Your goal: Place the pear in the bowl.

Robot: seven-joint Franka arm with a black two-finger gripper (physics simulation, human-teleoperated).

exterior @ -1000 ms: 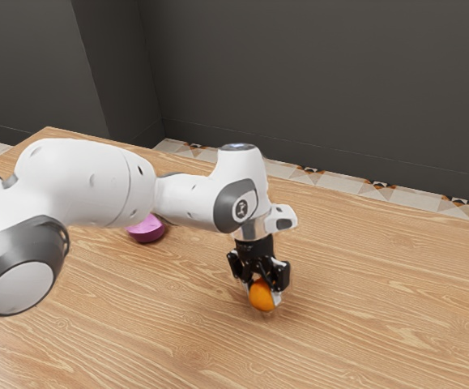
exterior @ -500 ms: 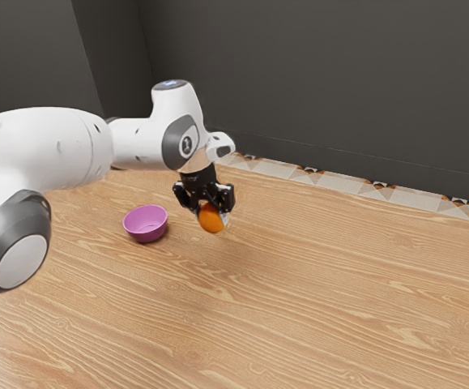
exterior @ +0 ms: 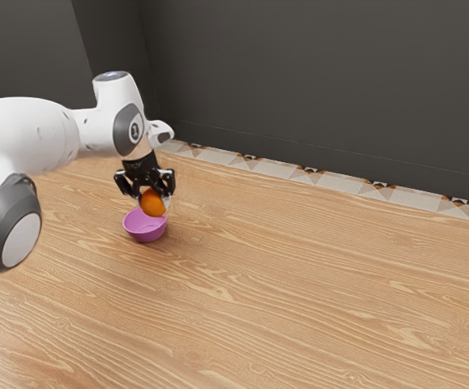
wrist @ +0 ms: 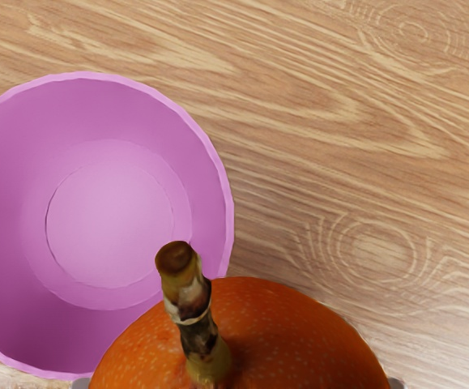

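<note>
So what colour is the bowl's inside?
Pinkish purple, paler toward the bottom; the bowl shows it best in the wrist view.

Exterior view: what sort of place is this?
Indoors, perhaps a home's kitchen or dining room, though I can't tell which: a light-brown wood-grain table, a plain dark grey wall and beige patterned floor tiles.

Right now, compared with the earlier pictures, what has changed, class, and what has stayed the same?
The end effector has carried the pear toward the exterior view's left, close to the bowl. The pear has not been let go. The bowl stays where it was on the table.
</note>
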